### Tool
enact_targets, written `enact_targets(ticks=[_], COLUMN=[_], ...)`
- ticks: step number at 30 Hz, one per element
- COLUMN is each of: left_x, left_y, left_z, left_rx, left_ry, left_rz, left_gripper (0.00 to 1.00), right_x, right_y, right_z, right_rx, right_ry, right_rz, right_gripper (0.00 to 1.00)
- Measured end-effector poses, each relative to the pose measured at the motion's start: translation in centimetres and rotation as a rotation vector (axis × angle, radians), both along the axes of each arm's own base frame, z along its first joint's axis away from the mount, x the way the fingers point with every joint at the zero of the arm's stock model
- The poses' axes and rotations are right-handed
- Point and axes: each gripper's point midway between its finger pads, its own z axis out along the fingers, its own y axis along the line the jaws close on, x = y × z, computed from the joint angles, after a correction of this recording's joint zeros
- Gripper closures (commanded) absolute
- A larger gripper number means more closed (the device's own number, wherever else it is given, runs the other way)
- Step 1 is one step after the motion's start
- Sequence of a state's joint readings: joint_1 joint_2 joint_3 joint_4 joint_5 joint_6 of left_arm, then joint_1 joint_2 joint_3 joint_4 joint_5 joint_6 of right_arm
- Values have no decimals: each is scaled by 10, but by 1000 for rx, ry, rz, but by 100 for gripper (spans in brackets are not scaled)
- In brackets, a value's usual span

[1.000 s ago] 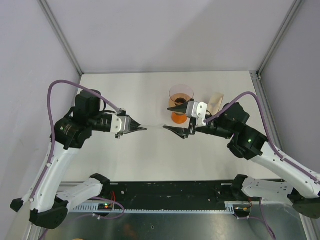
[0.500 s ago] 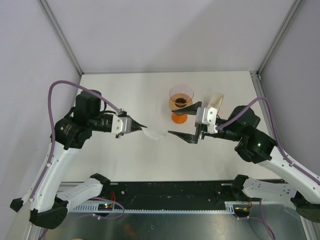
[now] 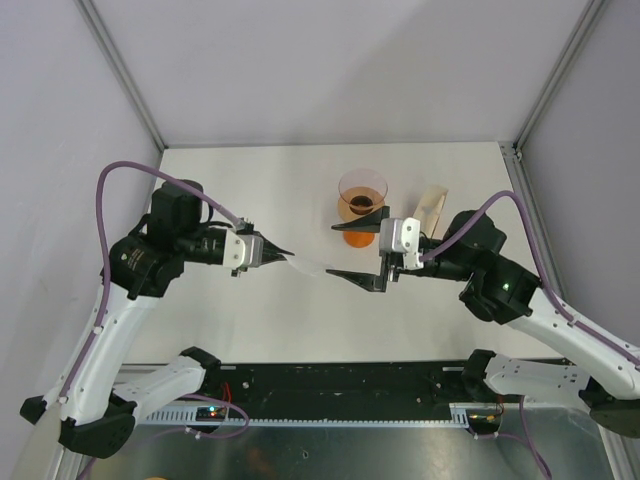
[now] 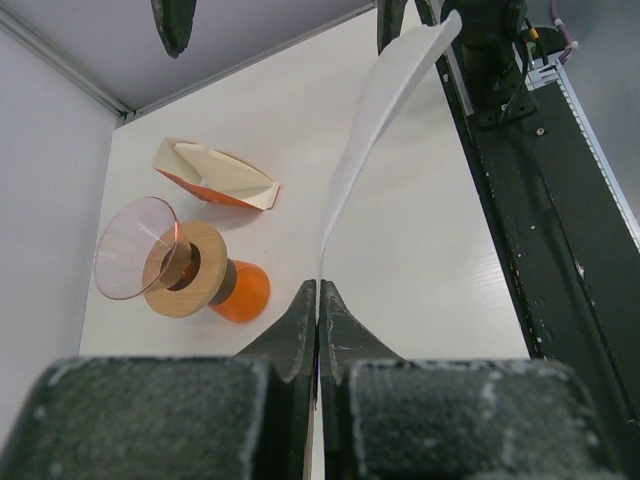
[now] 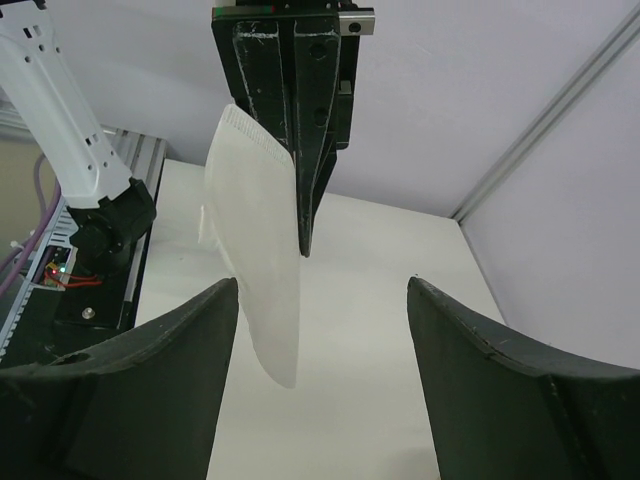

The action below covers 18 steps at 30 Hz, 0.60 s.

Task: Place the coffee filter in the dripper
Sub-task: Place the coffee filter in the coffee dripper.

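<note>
My left gripper [image 3: 285, 257] is shut on one end of the thin white coffee filter [image 3: 312, 266] and holds it in the air, edge-on in the left wrist view [image 4: 375, 120]. My right gripper [image 3: 333, 250] is open and faces it. In the right wrist view the filter's free end [image 5: 262, 260] hangs near the left finger [image 5: 190, 340] of that gripper [image 5: 322, 290], apart from both fingers. The pinkish dripper [image 3: 362, 189] sits on a brown wooden ring on the orange beaker [image 3: 357, 236], just behind the right gripper. It also shows in the left wrist view [image 4: 130, 250].
A cream bundle of filters [image 3: 432, 206] lies right of the beaker, also in the left wrist view [image 4: 215, 176]. The black base rail [image 3: 340, 385] runs along the near table edge. Frame posts stand at the back corners.
The right gripper drew back right, then came back left, still open. The left gripper kept hold of the filter and stayed put.
</note>
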State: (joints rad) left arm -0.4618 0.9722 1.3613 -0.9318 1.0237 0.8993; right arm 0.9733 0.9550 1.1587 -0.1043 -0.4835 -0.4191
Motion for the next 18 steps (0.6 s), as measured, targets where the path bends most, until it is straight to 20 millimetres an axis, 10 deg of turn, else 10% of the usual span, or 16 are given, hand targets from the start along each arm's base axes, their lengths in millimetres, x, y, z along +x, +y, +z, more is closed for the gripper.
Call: enact_targets(ticks=[18], left_x=[-1], left_y=[0], left_z=[-1], left_rx=[3], left_ry=[6], left_rz=[0], left_gripper=[100], right_x=[1], right_y=[4], right_z=[1], right_rx=[7], right_ry=[-5], right_rz=[6], right_gripper=[27])
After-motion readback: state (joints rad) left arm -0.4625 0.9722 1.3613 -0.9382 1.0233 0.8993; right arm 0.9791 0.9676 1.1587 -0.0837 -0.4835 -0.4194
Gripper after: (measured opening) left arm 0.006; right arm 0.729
